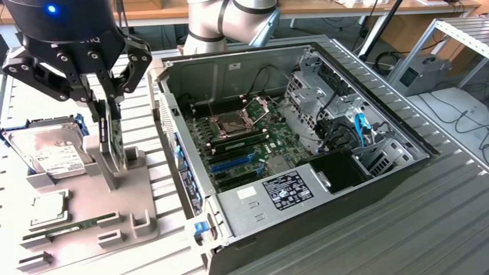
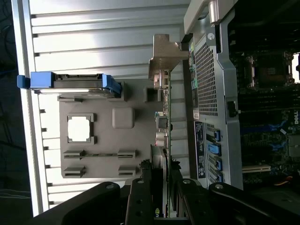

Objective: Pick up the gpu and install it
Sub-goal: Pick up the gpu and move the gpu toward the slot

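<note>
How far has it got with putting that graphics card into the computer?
Barely started. The graphics card stands on edge in its gray holder, not yet lifted out. The gripper is down over the card's top edge. What is left is the whole move into the open computer, whose blue slots look empty.

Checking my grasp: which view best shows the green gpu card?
Wrist view: the green gpu card with silver bracket runs edge-on toward the gripper. Exterior view: it stands upright in the grey holder, top hidden by the gripper.
</note>
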